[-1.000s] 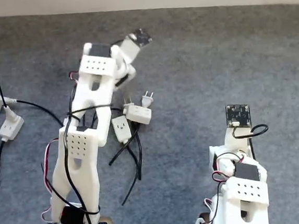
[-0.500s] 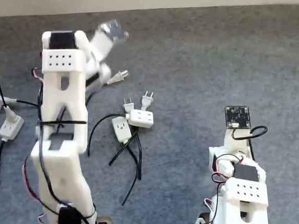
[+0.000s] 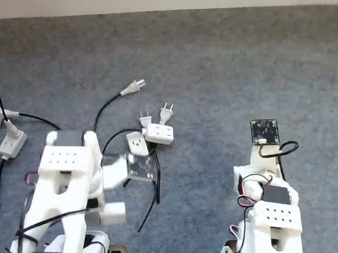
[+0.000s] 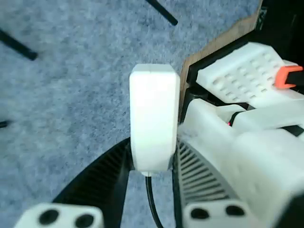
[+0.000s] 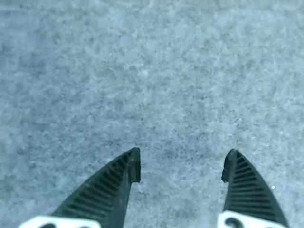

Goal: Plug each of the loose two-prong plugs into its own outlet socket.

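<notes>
A loose two-prong plug (image 3: 133, 87) on a black cord lies on the grey carpet, far from both arms. Two white outlet blocks (image 3: 136, 144) (image 3: 158, 133) lie side by side mid-carpet, and two small plugs (image 3: 145, 115) (image 3: 166, 109) lie just beyond them. My left arm (image 3: 68, 194) is folded back near its base. Its gripper (image 4: 153, 142) is shut on a white rectangular block (image 4: 154, 109) with a black cord. My right gripper (image 5: 183, 164) is open above bare carpet, and its arm (image 3: 270, 200) stands at the lower right.
White plugs and adapters (image 3: 4, 132) on black cords lie at the left edge. Loose black cords (image 3: 153, 187) trail from the outlet blocks toward the left arm. A wooden base board (image 4: 223, 38) sits under the arms. Open carpet stretches to the right and far side.
The left arm has swung left, then pulled back and folded down toward its base. The corded plug it was near now lies alone on the carpet. The right arm barely moved.
</notes>
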Available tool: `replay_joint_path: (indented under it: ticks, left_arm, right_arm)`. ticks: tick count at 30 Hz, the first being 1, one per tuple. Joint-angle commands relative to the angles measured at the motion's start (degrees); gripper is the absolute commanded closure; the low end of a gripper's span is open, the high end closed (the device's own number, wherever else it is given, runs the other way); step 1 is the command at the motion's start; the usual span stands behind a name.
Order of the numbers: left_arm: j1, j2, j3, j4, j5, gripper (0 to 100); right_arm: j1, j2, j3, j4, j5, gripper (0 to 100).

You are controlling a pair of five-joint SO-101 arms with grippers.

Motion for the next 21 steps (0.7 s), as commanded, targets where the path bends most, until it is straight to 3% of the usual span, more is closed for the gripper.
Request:
replay_joint_path:
  ticks: [1,4,7,21]
  left_arm:
    - [-0.6,-1.2,5.6,-9.0,-2.5,98]
    - [-0.6,0.3,5.6,-16.1,3.7,87]
    - [-0.7,1.7,5.4,-20.8,4.6,76]
    - [-11.4,18.6,-11.9,-23.0,4.8,75]
  right_arm:
    - [-0.7,-0.7,-0.3,-0.9,0.1,72.4]
    - [-0.7,-0.7,0.8,-0.9,0.1,72.4]
    - [-0.8,-0.7,1.4,-0.9,0.1,72.4]
    - [-0.9,-0.7,1.4,-0.9,0.1,72.4]
